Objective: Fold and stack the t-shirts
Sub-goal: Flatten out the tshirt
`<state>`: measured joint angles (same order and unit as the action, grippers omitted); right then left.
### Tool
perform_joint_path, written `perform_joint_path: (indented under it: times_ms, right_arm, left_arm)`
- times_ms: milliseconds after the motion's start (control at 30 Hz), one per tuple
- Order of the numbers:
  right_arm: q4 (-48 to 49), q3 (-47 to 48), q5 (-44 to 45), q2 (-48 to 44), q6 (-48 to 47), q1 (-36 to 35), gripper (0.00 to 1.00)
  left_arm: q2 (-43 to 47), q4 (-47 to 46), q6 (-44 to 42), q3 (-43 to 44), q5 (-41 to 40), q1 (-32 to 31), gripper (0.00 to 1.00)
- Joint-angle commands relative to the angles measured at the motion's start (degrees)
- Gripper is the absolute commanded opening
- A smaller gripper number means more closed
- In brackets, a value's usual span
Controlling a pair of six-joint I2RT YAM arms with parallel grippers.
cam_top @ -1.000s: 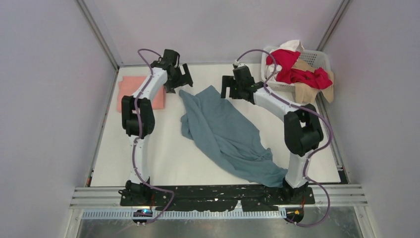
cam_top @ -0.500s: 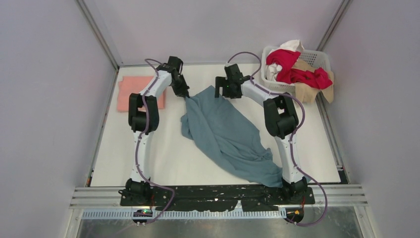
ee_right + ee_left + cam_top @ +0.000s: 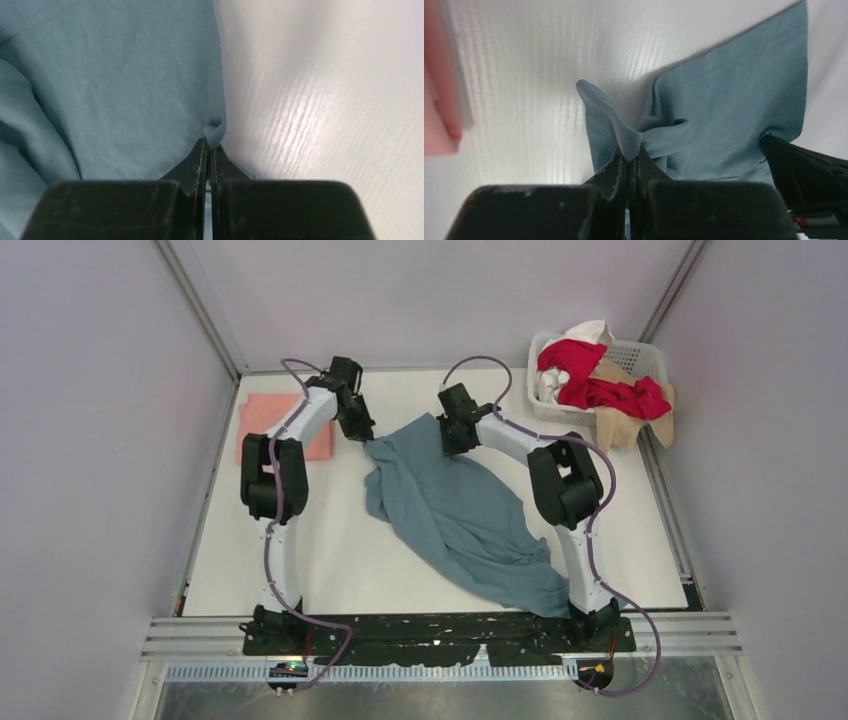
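Note:
A large blue-grey t-shirt [image 3: 460, 510] lies crumpled across the middle of the white table, running from the far centre to the near right. My left gripper [image 3: 366, 435] is shut on its far left corner, where a ribbed edge [image 3: 624, 131] is pinched between the jaws [image 3: 630, 152]. My right gripper [image 3: 448, 440] is shut on the far right edge [image 3: 215, 131] of the same shirt, the cloth bunched at the jaw tips [image 3: 207, 145]. A folded salmon-pink t-shirt [image 3: 262, 425] lies flat at the far left [image 3: 439, 95].
A white lattice basket [image 3: 640, 360] at the far right corner holds red [image 3: 600, 380], white [image 3: 590, 332] and tan [image 3: 625, 425] shirts, some hanging over its rim. Grey walls close in both sides and the back. A black rail [image 3: 440, 635] runs along the near edge.
Both grippers came down onto the blue-grey shirt's far edge and closed on it, the left first, then the right. The right arm swung left from near the basket.

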<state>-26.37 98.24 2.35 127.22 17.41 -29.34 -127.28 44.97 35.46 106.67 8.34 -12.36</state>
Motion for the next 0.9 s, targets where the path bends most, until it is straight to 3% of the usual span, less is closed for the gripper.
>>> perform_joint_path:
  times_ms: [0, 100, 233, 433, 600, 733, 867]
  right_arm:
    - [0.05, 4.58, 10.35, -9.37, -2.42, 0.23, 0.06]
    - [2.96, 1.93, 18.51, -18.01, -5.66, 0.32, 0.06]
    - [5.21, -2.6, 22.97, -33.2, -9.77, 0.42, 0.06]
    - [6.32, -7.52, 17.06, -58.81, -13.49, 0.44, 0.06]
    - [3.49, -2.89, 14.96, -70.41, -16.42, 0.47, 0.06]
    - [1.1, 1.55, 12.78, -76.25, -17.05, 0.4, 0.06]
    - [-1.34, 6.32, 4.01, -79.25, -16.97, 0.4, 0.06]
  left_arm:
    - [11.75, 2.8, -5.28, 1.77, -5.14, 0.06, 0.0]
    - [25.95, 0.88, -7.65, -4.57, -12.25, 0.06, 0.0]
    - [45.05, -4.13, -8.66, -14.42, -16.34, 0.04, 0.0]
    - [68.35, -7.0, -9.57, -19.73, -16.92, 0.04, 0.0]
    - [81.5, -4.94, -11.52, -16.65, -21.83, 0.01, 0.0]
    - [88.64, -4.89, -13.19, -13.76, -18.4, 0.06, 0.0]
    - [90.67, -5.37, -13.67, -8.85, -12.74, 0.05, 0.0]
